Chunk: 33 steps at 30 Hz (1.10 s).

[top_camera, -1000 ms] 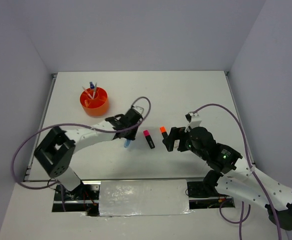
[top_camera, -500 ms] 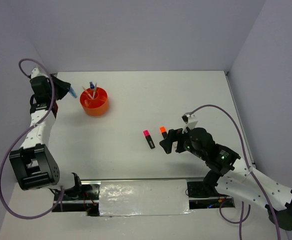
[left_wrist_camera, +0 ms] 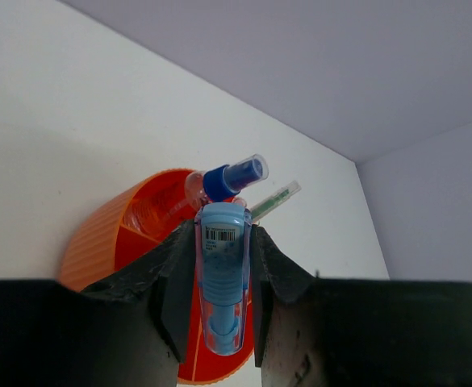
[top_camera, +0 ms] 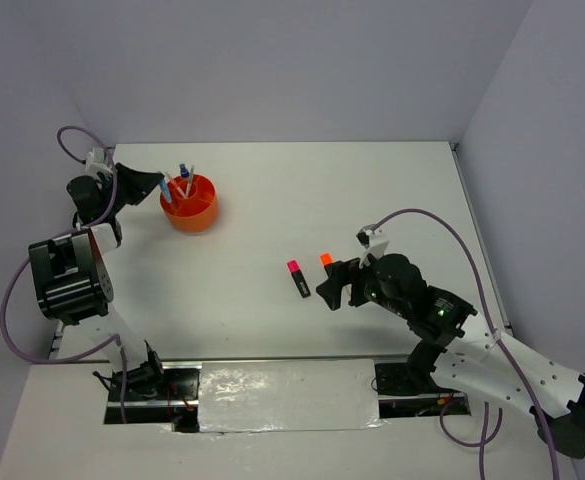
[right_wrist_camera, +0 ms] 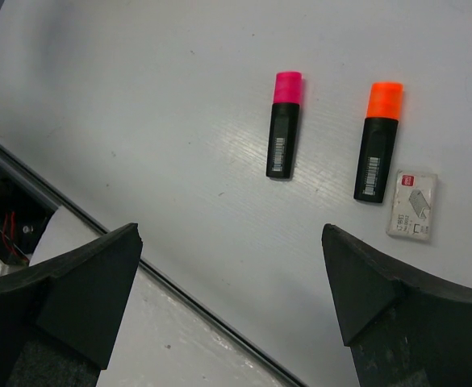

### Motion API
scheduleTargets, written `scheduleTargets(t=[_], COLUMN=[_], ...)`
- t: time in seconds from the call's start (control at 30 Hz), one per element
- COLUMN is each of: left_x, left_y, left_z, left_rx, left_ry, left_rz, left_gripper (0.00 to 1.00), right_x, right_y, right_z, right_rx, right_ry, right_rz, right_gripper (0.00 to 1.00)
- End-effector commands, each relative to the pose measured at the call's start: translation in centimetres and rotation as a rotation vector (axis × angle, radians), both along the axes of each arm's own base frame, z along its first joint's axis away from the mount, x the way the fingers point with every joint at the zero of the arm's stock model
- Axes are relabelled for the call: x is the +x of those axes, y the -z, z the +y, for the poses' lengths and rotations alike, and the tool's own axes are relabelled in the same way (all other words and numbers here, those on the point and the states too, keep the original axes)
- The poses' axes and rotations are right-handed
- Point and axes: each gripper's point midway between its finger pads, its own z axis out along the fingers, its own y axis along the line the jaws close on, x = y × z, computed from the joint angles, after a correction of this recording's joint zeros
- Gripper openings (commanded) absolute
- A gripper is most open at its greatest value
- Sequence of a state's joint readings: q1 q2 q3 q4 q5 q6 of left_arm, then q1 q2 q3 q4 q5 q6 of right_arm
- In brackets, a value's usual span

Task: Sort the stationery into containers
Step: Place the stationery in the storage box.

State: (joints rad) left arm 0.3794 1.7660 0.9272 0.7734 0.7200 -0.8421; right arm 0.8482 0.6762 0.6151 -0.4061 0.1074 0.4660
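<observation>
The left end effector (left_wrist_camera: 222, 242) is clenched on the blue marker (left_wrist_camera: 222, 310), which is gripped between both fingers with its barrel lying across the fingertips. A barcode label is carried near one end of the marker, with digits too small to be read. Directly beyond the marker the orange cup (left_wrist_camera: 98, 242) is found, its ribbed wall and inner dividers in view; whether the marker touches the rim cannot be told. On the side of the cup farthest from the end effector, a small blue-capped bottle (left_wrist_camera: 234, 177) is leaned outward, and a thin pale stick (left_wrist_camera: 274, 201) is propped just beside it. The right end effector (right_wrist_camera: 229, 242) is spread wide with nothing between its fingers, poised above the table (right_wrist_camera: 139, 97). Ahead of it, the pink highlighter (right_wrist_camera: 284, 125) is laid roughly in line with the gap between the fingers. The orange highlighter (right_wrist_camera: 378, 141) is laid parallel and apart, towards the right finger, and the white eraser (right_wrist_camera: 412, 204) is set just beside its black end. White barcode stickers are borne on both black barrels, and the eraser's print cannot be read. In the overhead view the orange highlighter is partly hidden behind this end effector.
</observation>
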Motion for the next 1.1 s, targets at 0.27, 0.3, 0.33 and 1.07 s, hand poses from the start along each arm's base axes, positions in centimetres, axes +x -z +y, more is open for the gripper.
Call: scheduleTargets(t=[0.27, 0.3, 0.33, 1.07], left_x=[-0.3, -0.3, -0.2, 0.3], left_y=[-1.0, -0.5, -0.5, 0.0], left_z=[0.7, 0.8, 0.9, 2.1], left_rx=[0.067, 0.074, 0.084, 0.111], left_ry=[0.005, -0.004, -0.007, -0.040], left_rz=[-0.138, -0.121, -0.120, -0.077], left_gripper=[0.04, 0.04, 0.05, 0.53], right_x=[0.2, 0.2, 0.2, -0.5], right_y=[-1.2, -1.2, -1.4, -1.8], right_z=[1.3, 1.3, 1.2, 0.8], right_rx=[0.017, 0.018, 0.021, 0.023], right_ry=[-0.048, -0.050, -0.050, -0.069], right_rz=[-0.027, -0.028, -0.032, -0.040], right_gripper=[1.00, 1.00, 1.00, 1.00])
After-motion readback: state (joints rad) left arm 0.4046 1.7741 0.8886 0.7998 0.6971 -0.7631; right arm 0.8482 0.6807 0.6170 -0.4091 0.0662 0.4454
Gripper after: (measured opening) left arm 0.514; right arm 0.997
